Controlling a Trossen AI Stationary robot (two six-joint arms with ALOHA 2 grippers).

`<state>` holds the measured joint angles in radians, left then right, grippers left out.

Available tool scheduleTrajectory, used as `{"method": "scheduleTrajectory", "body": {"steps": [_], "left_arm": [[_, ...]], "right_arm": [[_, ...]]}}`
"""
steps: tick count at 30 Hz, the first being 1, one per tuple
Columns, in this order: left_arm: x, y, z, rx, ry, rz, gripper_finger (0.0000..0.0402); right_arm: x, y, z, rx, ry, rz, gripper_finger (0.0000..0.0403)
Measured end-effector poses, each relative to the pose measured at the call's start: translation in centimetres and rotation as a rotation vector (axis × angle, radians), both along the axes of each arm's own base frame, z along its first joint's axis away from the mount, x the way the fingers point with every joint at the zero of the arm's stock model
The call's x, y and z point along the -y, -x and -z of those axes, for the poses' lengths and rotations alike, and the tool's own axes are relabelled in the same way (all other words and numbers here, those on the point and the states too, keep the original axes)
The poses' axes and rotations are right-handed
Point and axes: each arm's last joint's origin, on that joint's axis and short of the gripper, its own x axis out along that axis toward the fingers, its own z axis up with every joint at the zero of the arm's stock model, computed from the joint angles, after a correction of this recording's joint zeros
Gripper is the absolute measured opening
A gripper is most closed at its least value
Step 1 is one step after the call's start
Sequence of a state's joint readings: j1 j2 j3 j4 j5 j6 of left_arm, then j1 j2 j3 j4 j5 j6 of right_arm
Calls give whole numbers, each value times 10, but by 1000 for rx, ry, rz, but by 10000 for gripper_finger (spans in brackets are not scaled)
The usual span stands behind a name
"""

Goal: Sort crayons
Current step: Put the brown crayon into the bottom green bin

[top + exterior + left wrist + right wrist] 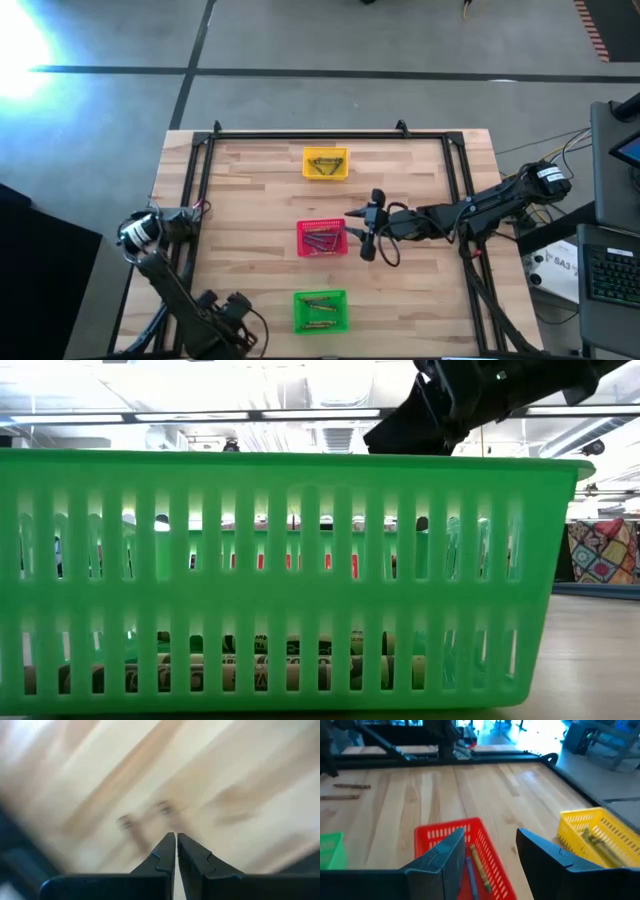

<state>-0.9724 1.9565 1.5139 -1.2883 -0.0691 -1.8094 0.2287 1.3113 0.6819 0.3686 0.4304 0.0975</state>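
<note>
From above I see crayons point(321, 241) as thin dull sticks lying in the red basket point(322, 238), the yellow basket point(326, 163) and the green basket point(320, 311). My right gripper point(366, 228) hangs just beside the red basket, jaws apart, holding nothing. The left gripper point(232, 306) moves near the table's point(420, 300) front edge.

At table height the green basket fills my view, crayons along its floor.

My left wrist shows fingers pressed together over two loose crayons on the wood.

My right wrist shows spread fingers point(445, 857) above the red basket, with two loose crayons point(352, 786) on the table well beyond.
</note>
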Motion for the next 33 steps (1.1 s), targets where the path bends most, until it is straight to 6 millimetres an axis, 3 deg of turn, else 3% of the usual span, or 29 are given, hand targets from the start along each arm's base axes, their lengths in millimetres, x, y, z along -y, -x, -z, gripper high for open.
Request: {"method": "scheduleTrajectory", "body": {"steps": [3,6,11,15,18,21,27,33], "left_arm": [[6,0,-5,165,15,-54,15],[7,2,-4,178,9,-117,44],[10,-3,8,228,-28,-153,126],[13,-23,22,368,-50,-103,196],[9,-39,38,343,-62,-78,235],[5,-49,53,213,-25,-57,257],[2,-56,62,139,-2,-1,251],[1,-58,62,143,7,8,176]], "right_arm": [[-1,1,2,-26,-16,-21,171],[-1,1,3,-29,-24,-35,171],[-1,1,3,-30,-25,-37,171],[-1,1,3,-31,-25,-37,171],[-1,1,3,-31,-25,-37,171],[-1,1,3,-33,-25,-37,171],[-1,2,5,-50,-28,-34,171],[-1,2,5,-52,-27,-34,171]]}}
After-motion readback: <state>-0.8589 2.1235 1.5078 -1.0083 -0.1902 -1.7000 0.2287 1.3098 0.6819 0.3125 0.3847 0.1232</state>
